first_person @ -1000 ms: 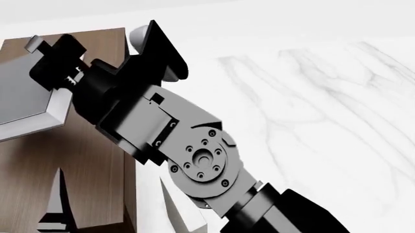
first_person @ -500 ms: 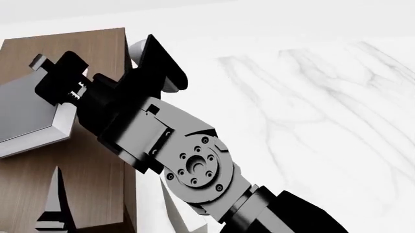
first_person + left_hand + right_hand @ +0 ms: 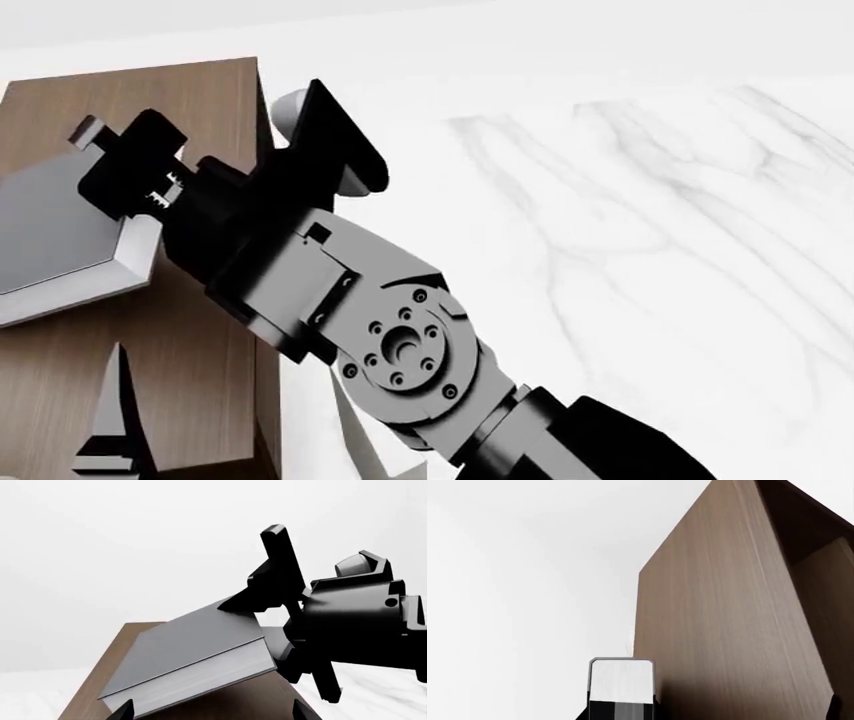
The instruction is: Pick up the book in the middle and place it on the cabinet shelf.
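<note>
The book (image 3: 54,235), charcoal-grey with white page edges, hangs tilted over the cabinet shelf's (image 3: 174,340) flat brown top. My right gripper (image 3: 123,172) is shut on the book's far corner, and its arm crosses the head view from the lower right. In the left wrist view the book (image 3: 193,650) slopes above the cabinet shelf (image 3: 260,700), with the black right gripper (image 3: 267,602) clamped on its upper corner. My left gripper (image 3: 211,712) is open and holds nothing, just below the book's near edge. The right wrist view shows the cabinet shelf's side (image 3: 714,630).
A white marbled surface (image 3: 641,250) fills the right side of the head view. One left fingertip (image 3: 114,420) rises at the lower left, over the cabinet top. A plain white background lies behind the cabinet.
The right gripper with the book has come down closer to the cabinet top since a second ago, and has barely shifted in the last half second. The left gripper stays put.
</note>
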